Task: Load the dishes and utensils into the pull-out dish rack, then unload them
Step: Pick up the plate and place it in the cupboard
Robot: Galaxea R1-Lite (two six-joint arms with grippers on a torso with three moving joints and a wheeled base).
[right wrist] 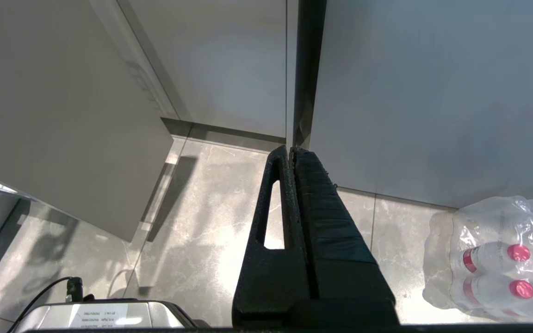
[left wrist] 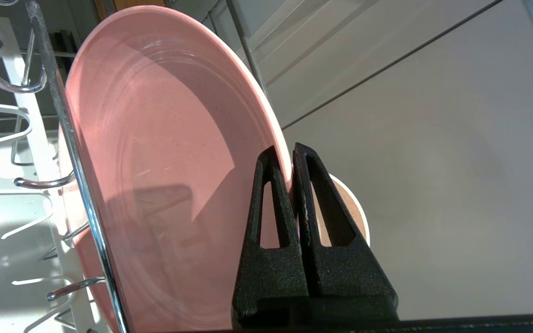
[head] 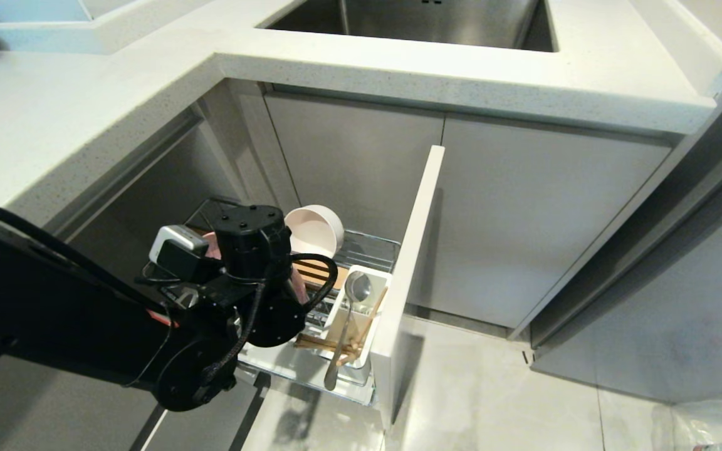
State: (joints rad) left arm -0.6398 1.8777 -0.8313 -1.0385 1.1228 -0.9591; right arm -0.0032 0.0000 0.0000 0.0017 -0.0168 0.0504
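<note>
Below the speckled white worktop [head: 85, 119], the left hand [left wrist: 292, 159] is clamped on the upright pink plate's [left wrist: 169, 185] rim inside the pulled-out chrome wire rack [head: 370, 247], cream bowl [head: 316, 230] just behind.

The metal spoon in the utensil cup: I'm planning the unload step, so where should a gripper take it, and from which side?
Probably the handle. The metal spoon leans in the white utensil cup, round bowl up, and its long handle juts past the cup's lower end. Come from that front side, above the drip tray, pinching the thin handle across its width, clear of the chopsticks.
</note>
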